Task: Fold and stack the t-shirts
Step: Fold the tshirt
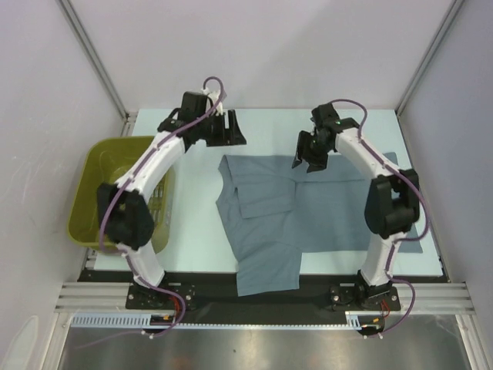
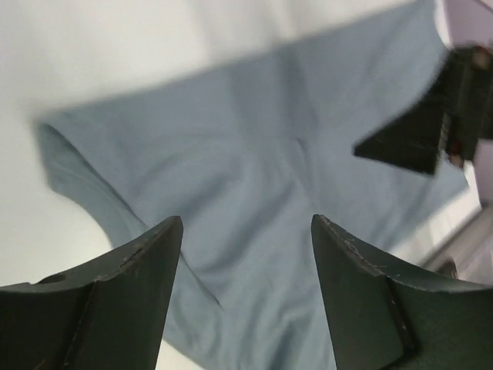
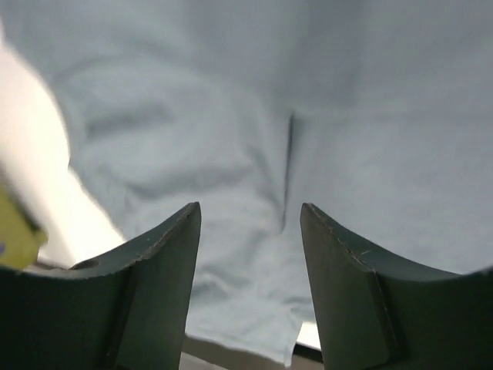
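Left wrist fingers (image 2: 115, 301) and right fingers (image 3: 146, 285) spread, empty.

1. The top view hangs above and behind the arms (image 1: 146, 193), their bases at its lower edge. It faces down and towards the far wall from well off, taking in the whole surface (image 1: 196, 231), the basket (image 1: 88, 193) and the shirt (image 1: 308, 208).
2. The left wrist view sits just behind the left tool (image 2: 245, 220). It looks out through its gap, slanting down across the shirt from close by, and the picture is blurred.
3. The right wrist view sits just behind the right tool (image 3: 248, 206) and faces steeply down, very near the cloth.
4. All three views share the shirt. The left wrist view also catches the right tool at its right edge.
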You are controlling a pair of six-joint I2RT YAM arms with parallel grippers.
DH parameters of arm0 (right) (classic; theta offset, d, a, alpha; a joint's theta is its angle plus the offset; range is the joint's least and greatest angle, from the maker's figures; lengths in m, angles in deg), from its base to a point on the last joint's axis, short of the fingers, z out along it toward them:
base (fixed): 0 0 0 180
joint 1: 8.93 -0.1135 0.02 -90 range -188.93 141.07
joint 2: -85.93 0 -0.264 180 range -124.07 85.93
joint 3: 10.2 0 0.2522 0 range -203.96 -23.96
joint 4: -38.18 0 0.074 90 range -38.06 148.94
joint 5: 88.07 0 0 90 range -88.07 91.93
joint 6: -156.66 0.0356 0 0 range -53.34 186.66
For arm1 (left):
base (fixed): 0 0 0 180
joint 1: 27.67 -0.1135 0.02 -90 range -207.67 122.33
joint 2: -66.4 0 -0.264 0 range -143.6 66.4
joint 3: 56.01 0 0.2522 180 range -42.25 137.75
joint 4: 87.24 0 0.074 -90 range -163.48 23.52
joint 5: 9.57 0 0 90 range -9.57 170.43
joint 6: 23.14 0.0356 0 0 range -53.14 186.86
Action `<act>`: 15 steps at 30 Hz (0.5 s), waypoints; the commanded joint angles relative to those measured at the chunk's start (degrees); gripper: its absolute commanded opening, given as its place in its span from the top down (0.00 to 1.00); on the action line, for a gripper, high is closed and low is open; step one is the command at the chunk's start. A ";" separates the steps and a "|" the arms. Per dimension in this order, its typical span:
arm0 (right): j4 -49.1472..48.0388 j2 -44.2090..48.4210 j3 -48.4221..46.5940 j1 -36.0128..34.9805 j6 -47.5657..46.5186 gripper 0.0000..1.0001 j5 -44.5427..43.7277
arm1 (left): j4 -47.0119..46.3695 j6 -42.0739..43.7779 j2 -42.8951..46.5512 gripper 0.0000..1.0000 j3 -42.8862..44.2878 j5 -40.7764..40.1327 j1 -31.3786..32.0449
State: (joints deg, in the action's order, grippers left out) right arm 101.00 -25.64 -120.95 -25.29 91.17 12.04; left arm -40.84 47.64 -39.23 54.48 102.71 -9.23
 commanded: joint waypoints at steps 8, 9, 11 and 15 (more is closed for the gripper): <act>-6.43 8.57 19.02 -5.08 -0.08 0.44 17.66 | -4.96 2.87 12.11 0.43 -25.45 8.22 5.21; -6.43 7.43 19.12 -5.35 -0.51 0.45 17.66 | -4.35 2.79 10.37 0.43 -25.01 8.39 5.12; -5.73 6.19 19.12 -5.79 -0.78 0.51 16.44 | -5.74 1.74 8.78 0.45 -23.08 9.09 5.21; -6.78 5.75 21.57 -5.79 0.97 0.62 16.52 | -5.67 -0.02 3.24 0.50 -19.92 9.54 4.94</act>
State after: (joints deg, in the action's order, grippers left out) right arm 96.02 -19.74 -100.60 -31.30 91.15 27.15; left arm -43.90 48.49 -33.92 30.44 110.34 -3.86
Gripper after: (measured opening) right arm 0.394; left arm 0.510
